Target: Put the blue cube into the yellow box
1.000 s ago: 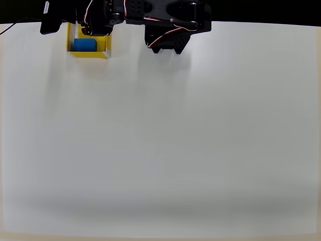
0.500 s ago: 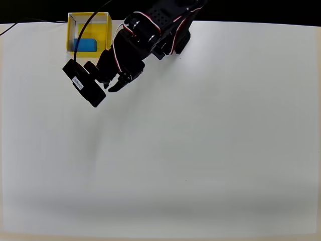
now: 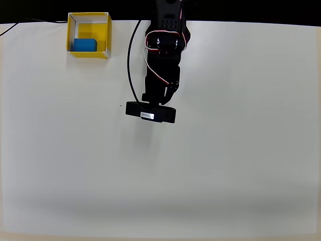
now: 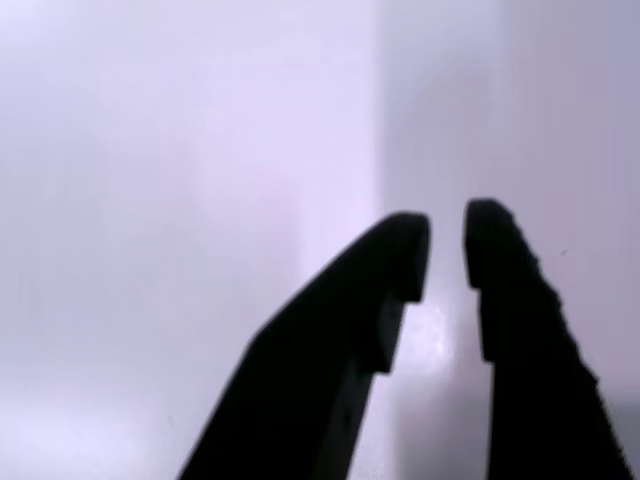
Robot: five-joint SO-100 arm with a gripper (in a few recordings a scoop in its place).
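Observation:
The blue cube (image 3: 84, 45) lies inside the yellow box (image 3: 90, 55), against its left wall, at the table's far left corner in the overhead view. My black arm (image 3: 163, 60) reaches down from the top middle, and its wrist camera bar (image 3: 150, 113) hovers over bare table, well to the right of and below the box. In the wrist view my gripper (image 4: 445, 245) points at plain white table. Its two dark fingers (image 4: 500, 290) stand almost together with a thin gap and nothing between them.
The white table (image 3: 200, 165) stretches wide below and to both sides of the arm. A thin black cable (image 3: 131, 65) loops along the arm's left side. The table's far edge meets a dark strip at the top.
The arm has swung away from the yellow box, first below it, then right to the table's upper middle. The blue cube stays in the box.

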